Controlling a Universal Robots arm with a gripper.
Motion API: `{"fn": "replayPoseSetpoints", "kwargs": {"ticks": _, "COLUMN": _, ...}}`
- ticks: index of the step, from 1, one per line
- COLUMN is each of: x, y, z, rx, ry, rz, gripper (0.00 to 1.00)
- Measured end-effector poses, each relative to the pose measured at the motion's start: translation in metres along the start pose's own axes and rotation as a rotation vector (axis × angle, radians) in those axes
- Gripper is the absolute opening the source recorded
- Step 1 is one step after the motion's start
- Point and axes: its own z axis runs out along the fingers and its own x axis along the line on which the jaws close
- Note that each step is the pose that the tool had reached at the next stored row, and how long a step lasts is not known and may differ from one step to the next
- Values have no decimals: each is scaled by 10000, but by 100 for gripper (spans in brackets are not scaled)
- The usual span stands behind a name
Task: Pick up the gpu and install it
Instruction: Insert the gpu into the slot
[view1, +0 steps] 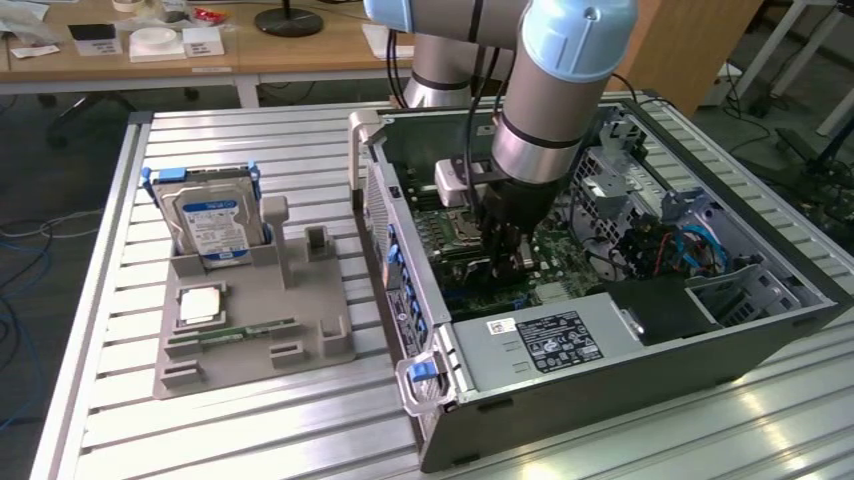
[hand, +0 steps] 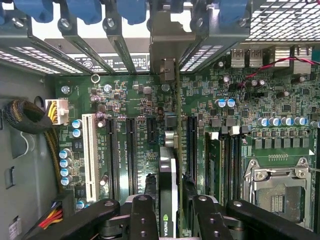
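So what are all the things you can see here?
computer case: one, grey, lying open on the slatted table
motherboard: one, green, inside the case
gpu: one, black, edge-on over the motherboard slots, between the hand's fingers
white slot: one, on the motherboard
hard drive: one, silver with a blue-white label, upright in the grey holder, at the exterior view's left
memory stick: one, green, flat on the holder
arm: one, grey and light blue, reaching down into the case
hand: one, black, around the gpu
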Motion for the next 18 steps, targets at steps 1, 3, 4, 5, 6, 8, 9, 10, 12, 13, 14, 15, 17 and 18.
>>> {"fn": "replayPoseSetpoints", "kwargs": {"ticks": 1, "x": -5, "y": 0, "z": -13, "rx": -1, "ry": 4, "rz": 0, "gripper": 34}}
{"fn": "replayPoseSetpoints", "kwargs": {"ticks": 3, "x": -13, "y": 0, "z": -50, "rx": 0, "ry": 8, "rz": 0, "gripper": 34}}
{"fn": "replayPoseSetpoints", "kwargs": {"ticks": 4, "x": -16, "y": 0, "z": -72, "rx": 1, "ry": 12, "rz": 1, "gripper": 34}}
{"fn": "replayPoseSetpoints", "kwargs": {"ticks": 5, "x": -18, "y": 0, "z": -92, "rx": 1, "ry": 17, "rz": 1, "gripper": 34}}
{"fn": "replayPoseSetpoints", "kwargs": {"ticks": 6, "x": -20, "y": 0, "z": -104, "rx": 2, "ry": 20, "rz": -1, "gripper": 34}}
{"fn": "replayPoseSetpoints", "kwargs": {"ticks": 8, "x": -21, "y": 0, "z": -109, "rx": 3, "ry": 23, "rz": 0, "gripper": 34}}
{"fn": "replayPoseSetpoints", "kwargs": {"ticks": 9, "x": -21, "y": 0, "z": -109, "rx": 3, "ry": 23, "rz": 1, "gripper": 34}}
{"fn": "replayPoseSetpoints", "kwargs": {"ticks": 10, "x": -21, "y": 0, "z": -109, "rx": 3, "ry": 24, "rz": 1, "gripper": 34}}
{"fn": "replayPoseSetpoints", "kwargs": {"ticks": 12, "x": -21, "y": 0, "z": -110, "rx": 3, "ry": 24, "rz": 0, "gripper": 34}}
{"fn": "replayPoseSetpoints", "kwargs": {"ticks": 13, "x": -20, "y": 0, "z": -110, "rx": 2, "ry": 26, "rz": 1, "gripper": 34}}
{"fn": "replayPoseSetpoints", "kwargs": {"ticks": 14, "x": -20, "y": 0, "z": -110, "rx": 2, "ry": 25, "rz": 1, "gripper": 34}}
{"fn": "replayPoseSetpoints", "kwargs": {"ticks": 15, "x": -21, "y": 0, "z": -110, "rx": 3, "ry": 26, "rz": 1, "gripper": 34}}
{"fn": "replayPoseSetpoints", "kwargs": {"ticks": 17, "x": -21, "y": 0, "z": -110, "rx": 2, "ry": 25, "rz": 0, "gripper": 34}}
{"fn": "replayPoseSetpoints", "kwargs": {"ticks": 18, "x": -21, "y": 0, "z": -110, "rx": 3, "ry": 25, "rz": 1, "gripper": 34}}
